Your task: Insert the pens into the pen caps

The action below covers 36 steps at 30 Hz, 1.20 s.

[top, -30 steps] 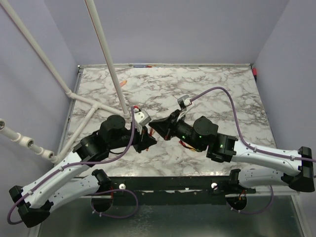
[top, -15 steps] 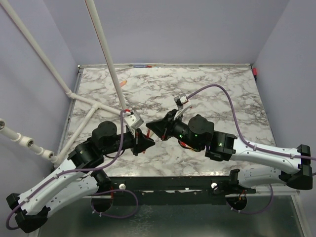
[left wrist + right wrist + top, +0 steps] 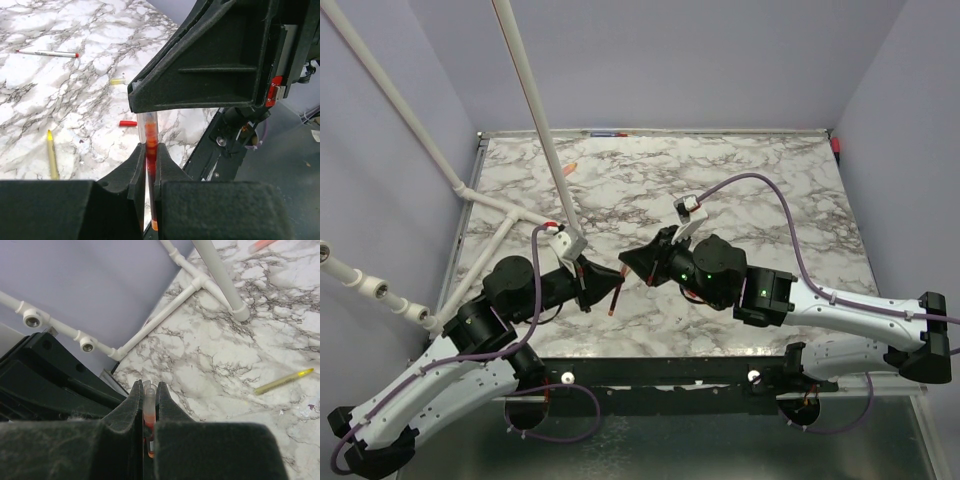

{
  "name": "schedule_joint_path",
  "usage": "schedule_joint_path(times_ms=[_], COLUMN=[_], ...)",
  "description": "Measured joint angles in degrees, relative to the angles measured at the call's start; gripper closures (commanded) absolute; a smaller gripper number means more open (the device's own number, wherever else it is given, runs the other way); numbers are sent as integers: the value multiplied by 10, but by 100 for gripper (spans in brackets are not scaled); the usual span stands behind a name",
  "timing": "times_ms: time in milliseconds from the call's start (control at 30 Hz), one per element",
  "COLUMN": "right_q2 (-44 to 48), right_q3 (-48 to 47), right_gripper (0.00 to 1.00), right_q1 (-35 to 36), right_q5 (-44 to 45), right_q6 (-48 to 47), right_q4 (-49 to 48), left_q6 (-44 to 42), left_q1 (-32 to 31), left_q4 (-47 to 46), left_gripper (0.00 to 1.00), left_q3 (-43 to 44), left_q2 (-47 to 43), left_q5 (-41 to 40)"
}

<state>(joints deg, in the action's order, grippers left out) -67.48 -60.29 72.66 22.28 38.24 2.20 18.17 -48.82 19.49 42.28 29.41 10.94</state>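
Top external view first: looking down on a white marble-patterned table (image 3: 770, 190) veined in grey, with both arms angled inward and meeting nose to nose near its front middle.

Clamped tight in the left claw (image 3: 616, 280): a slim red-orange pen with a translucent barrel (image 3: 149, 132), pinched between both fingers. Tilted, lower end poking out below the fingers, clear upper end reaching up to the underside of the right claw (image 3: 628, 262). Cannot tell whether that end touches it.

Squeezed in the right claw, fingers pressed close on it: a short tube, clear at the tip and red lower down (image 3: 148, 412). Cannot tell whether pen or cap, nor whether part of the same pen. Both held up off the table.

Lying loose on the table, seen from the left wrist:
- a stubby red plastic cap (image 3: 128, 123), just beyond the left claw's fingers
- a stubby yellow cap (image 3: 118, 80), a little farther off
- a slim yellow pen (image 3: 51, 157), over to the left
- a whitish pen with a red end (image 3: 47, 52), well apart at the far side

Seen from the right wrist: an orange-red pen (image 3: 262, 245) at the top edge, near a white plastic pipe frame (image 3: 215, 280) standing on the table.
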Motion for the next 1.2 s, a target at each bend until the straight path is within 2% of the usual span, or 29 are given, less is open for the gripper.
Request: schedule_joint_path(times_ms=[133,333,1000,1200], right_q2=[0,-1,-9,-9], right_q3=[0,0,-28,-41], right_gripper=[99,99,99,99], right_q1=[0,0,1,1], right_q5=[5,15,17,17], right_q6=[2,-6,-49,-56], right_q4=[1,15,31,30], left_q6=[7,13,11,11], left_q1=[0,0,0,0], left_q4=[-3,-21,-26,-19], left_gripper=[66,54,51,56], left_q3=[0,-1,-9,-10], left_q2=[1,0,4,7], left_q5=[0,2,1,0])
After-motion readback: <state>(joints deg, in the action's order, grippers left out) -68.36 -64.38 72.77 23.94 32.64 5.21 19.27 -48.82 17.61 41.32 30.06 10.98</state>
